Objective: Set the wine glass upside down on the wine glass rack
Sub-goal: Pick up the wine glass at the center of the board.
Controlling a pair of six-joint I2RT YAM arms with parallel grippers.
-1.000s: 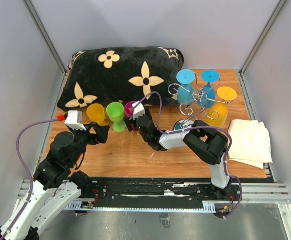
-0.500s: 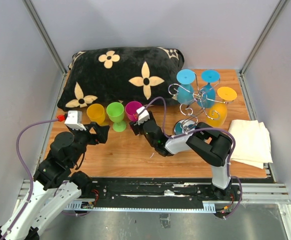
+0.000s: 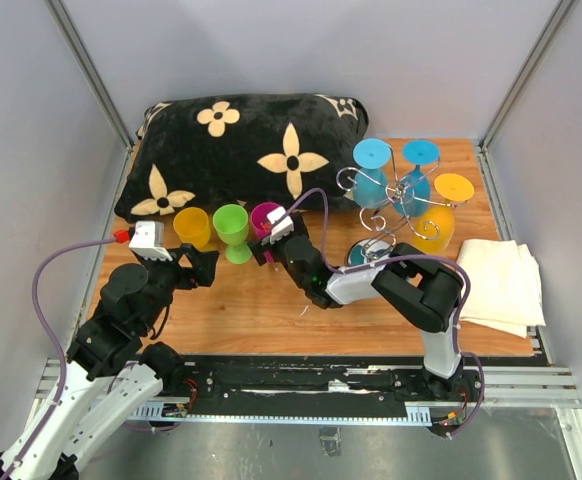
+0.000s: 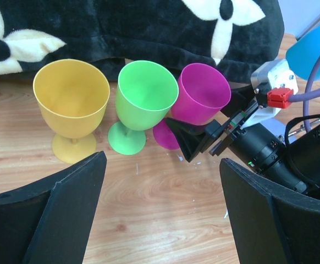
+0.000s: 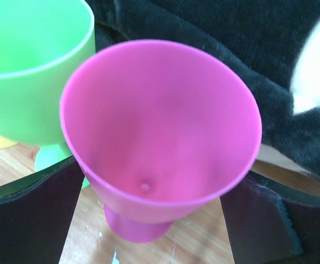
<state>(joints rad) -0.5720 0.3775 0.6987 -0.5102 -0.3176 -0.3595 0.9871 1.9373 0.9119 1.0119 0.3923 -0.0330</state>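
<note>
Three glasses stand upright in a row before the pillow: yellow (image 3: 191,226), green (image 3: 231,224) and magenta (image 3: 264,216). My right gripper (image 3: 269,243) is open, its fingers on either side of the magenta glass (image 5: 160,121) at the level of the lower bowl; I cannot tell whether they touch it. One of its fingers (image 4: 188,141) shows in front of that glass's stem (image 4: 168,135). My left gripper (image 4: 165,209) is open and empty over bare wood, in front of the yellow and green glasses. The chrome wine glass rack (image 3: 396,200) stands at the right and holds two blue glasses and an orange one upside down.
A black pillow with cream flowers (image 3: 241,150) lies right behind the three glasses. A folded white cloth (image 3: 499,280) lies at the right edge. The green glass (image 5: 33,71) stands close beside the magenta one. Grey walls close in the table on three sides.
My right gripper drew back a little from the magenta glass, then came forward around it again. The left arm and the glasses have not moved.
</note>
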